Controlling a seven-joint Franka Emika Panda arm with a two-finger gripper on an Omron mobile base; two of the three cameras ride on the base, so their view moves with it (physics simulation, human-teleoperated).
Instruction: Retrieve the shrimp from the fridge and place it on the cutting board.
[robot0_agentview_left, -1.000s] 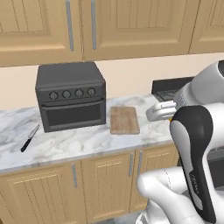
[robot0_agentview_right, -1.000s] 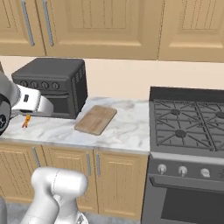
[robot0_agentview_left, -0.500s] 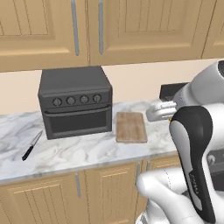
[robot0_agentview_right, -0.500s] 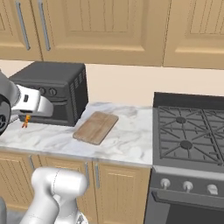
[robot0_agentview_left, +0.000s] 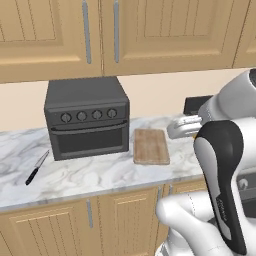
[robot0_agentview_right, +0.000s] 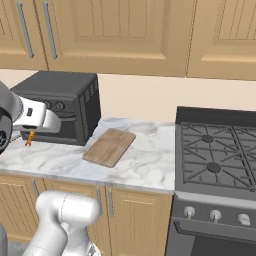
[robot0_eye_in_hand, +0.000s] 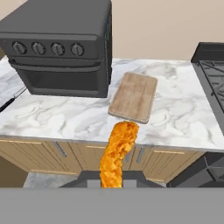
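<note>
The orange shrimp (robot0_eye_in_hand: 118, 151) rises from the bottom middle of the hand view, with my gripper (robot0_eye_in_hand: 114, 177) shut on its lower end. From the right base view the shrimp (robot0_agentview_right: 30, 137) hangs as a small orange piece under my hand, in front of the toaster oven and above the counter's front left. The light-brown cutting board (robot0_eye_in_hand: 134, 97) lies flat on the marble counter just right of the oven, ahead of the shrimp and apart from it. The cutting board (robot0_agentview_left: 150, 146) (robot0_agentview_right: 110, 146) has nothing on it. The fridge is out of view.
A dark grey toaster oven (robot0_agentview_left: 87, 122) (robot0_agentview_right: 60, 105) with knobs stands at the back left of the counter. A black-handled knife (robot0_agentview_left: 36, 168) lies left of it. A gas stove (robot0_agentview_right: 217, 155) adjoins the counter on the right. Wooden cabinets hang above.
The whole picture has shifted: the base has driven, and the counter, oven and board now appear nearer and further right in the left base view. The shrimp stays in the gripper.
</note>
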